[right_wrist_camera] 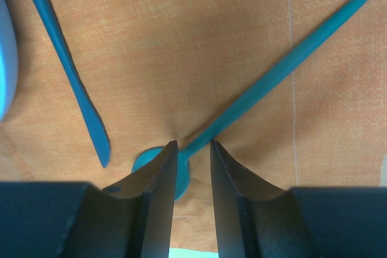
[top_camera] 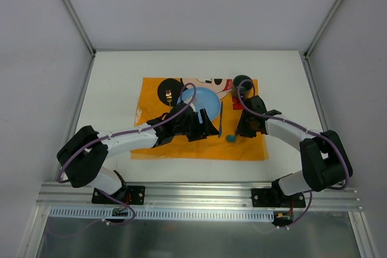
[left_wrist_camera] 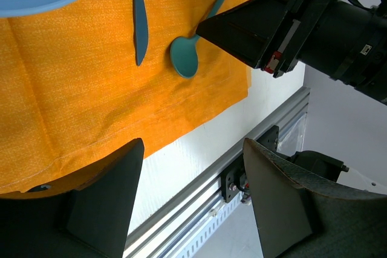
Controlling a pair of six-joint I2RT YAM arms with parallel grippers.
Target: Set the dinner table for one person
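The right gripper (right_wrist_camera: 192,146) holds narrow jaws astride the neck of the teal spoon (right_wrist_camera: 272,77) on the orange placemat (right_wrist_camera: 181,40), pinching or not I cannot tell, while the left gripper (left_wrist_camera: 193,149) hangs wide open, empty.

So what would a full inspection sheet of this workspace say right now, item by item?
Surface: white dinner table, with an orange cartoon-mouse placemat laid in its middle.
Job's things: blue plate on the placemat; fork to its left; blue knife and teal spoon to its right; dark cup at the placemat's far right corner.
Clutter: nothing seen.
Claws: left claw open and empty, hovering over the placemat; right claw down at the placemat, fingers narrowly apart astride the spoon's neck.
Cables: a purple cable runs along each arm, looping free near the wrist.
Surroundings: grey walls; aluminium rail along the near edge.
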